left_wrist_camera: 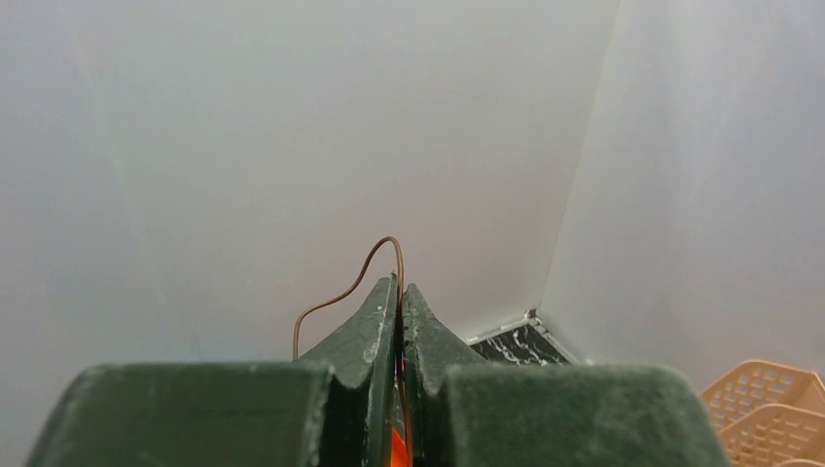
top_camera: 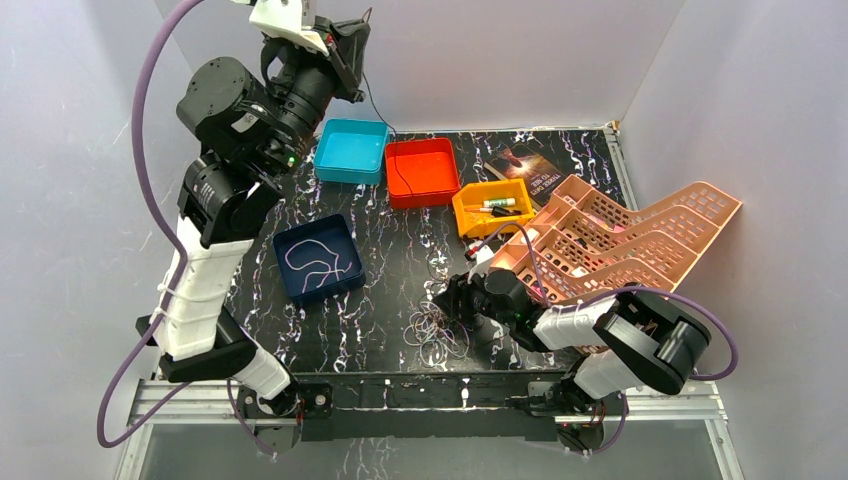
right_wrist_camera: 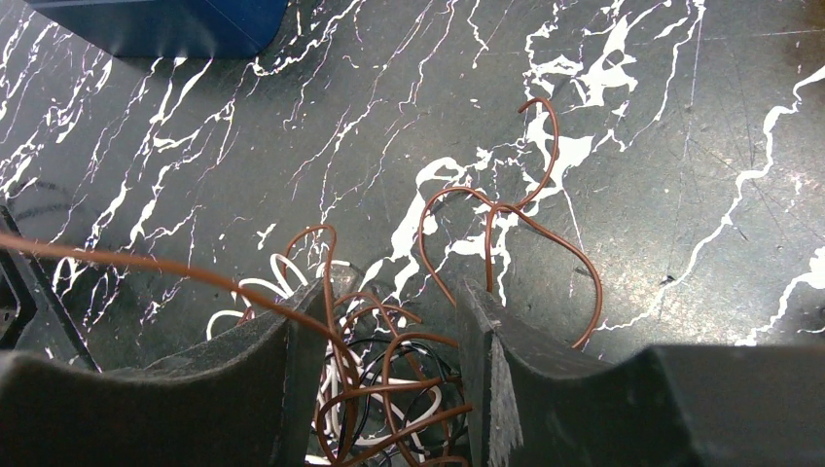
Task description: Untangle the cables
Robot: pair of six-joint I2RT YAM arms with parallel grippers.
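Note:
A tangle of thin brown, white and black cables (top_camera: 436,335) lies on the dark marbled table near the front middle. My right gripper (top_camera: 446,300) is low over its far side. In the right wrist view its jaws (right_wrist_camera: 389,311) are open and straddle the tangle (right_wrist_camera: 389,389) without pinching it. A brown loop (right_wrist_camera: 506,214) lies just beyond. My left gripper (top_camera: 360,32) is raised high at the back left. It is shut (left_wrist_camera: 400,292) on a thin brown cable (left_wrist_camera: 355,282), which hangs down (top_camera: 378,105) into the red bin (top_camera: 440,150). A pale cable (top_camera: 318,262) lies in the navy bin (top_camera: 350,232).
A teal bin (top_camera: 352,150) stands beside the red one. An orange bin (top_camera: 500,222) holds small items. Pink lattice baskets (top_camera: 640,235) fill the right side, close behind my right arm. Grey walls enclose the table on three sides.

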